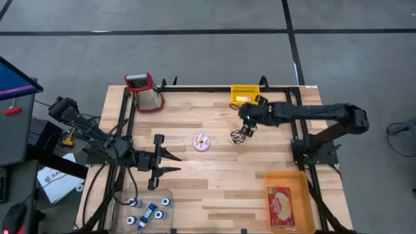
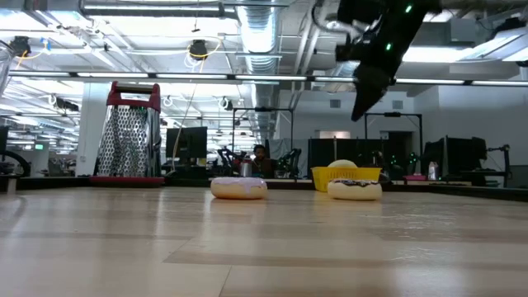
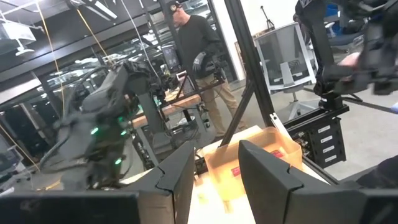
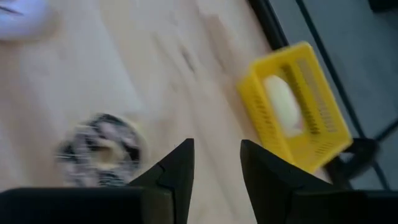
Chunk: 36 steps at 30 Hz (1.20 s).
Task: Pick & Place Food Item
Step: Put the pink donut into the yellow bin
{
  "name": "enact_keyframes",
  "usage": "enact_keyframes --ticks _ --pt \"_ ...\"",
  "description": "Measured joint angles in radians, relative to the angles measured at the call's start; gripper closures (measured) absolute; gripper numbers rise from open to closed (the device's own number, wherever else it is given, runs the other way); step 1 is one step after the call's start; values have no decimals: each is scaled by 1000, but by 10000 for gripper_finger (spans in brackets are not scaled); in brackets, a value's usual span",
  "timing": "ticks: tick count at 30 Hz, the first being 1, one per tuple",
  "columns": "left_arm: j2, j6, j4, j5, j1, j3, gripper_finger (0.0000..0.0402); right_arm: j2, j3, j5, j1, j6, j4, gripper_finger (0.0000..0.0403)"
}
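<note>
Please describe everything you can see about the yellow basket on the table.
The yellow basket is small and rectangular, seemingly plastic, with slotted mesh-like walls. It sits upright at the table's far edge, on the right arm's side, near the frame rail. One pale rounded food item lies inside it. The right claw hangs nearby, above a dark-striped donut, and does not touch the basket.

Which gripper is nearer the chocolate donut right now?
Right. The right gripper hangs just above the chocolate donut, beside the yellow basket, jaws open and empty. The left gripper waits across the table, past the pink donut, also open.
</note>
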State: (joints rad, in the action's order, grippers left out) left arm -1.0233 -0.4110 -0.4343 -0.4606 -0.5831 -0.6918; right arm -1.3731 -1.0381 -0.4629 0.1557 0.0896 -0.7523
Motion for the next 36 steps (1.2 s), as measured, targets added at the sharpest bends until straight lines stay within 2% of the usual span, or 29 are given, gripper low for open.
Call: enact_keyframes --ticks 3,8,10,14,18,22,27,33,36 --pt "0 -1 0 0 0 0 282 -29 0 2 93 -73 1 271" --pt "0 -11 0 0 0 0 282 -93 -8 30 251 -133 34 227" --pt "0 -16 0 0 0 0 282 -122 -37 141 326 -134 33 209" --pt "0 -30 0 0 0 0 282 -170 -111 455 495 -66 78 193" --pt "0 -30 0 1 0 0 282 -215 -205 608 620 -12 57 196" --pt "0 -36 1 1 0 0 282 -277 -307 748 683 5 -24 207" --pt "0 -56 0 1 0 0 282 -388 -453 767 689 -71 -197 219" --pt "0 -56 0 1 0 1 282 -550 -632 646 675 -128 -400 212" --pt "0 -56 0 1 0 1 282 -614 -698 621 684 -147 -464 200"
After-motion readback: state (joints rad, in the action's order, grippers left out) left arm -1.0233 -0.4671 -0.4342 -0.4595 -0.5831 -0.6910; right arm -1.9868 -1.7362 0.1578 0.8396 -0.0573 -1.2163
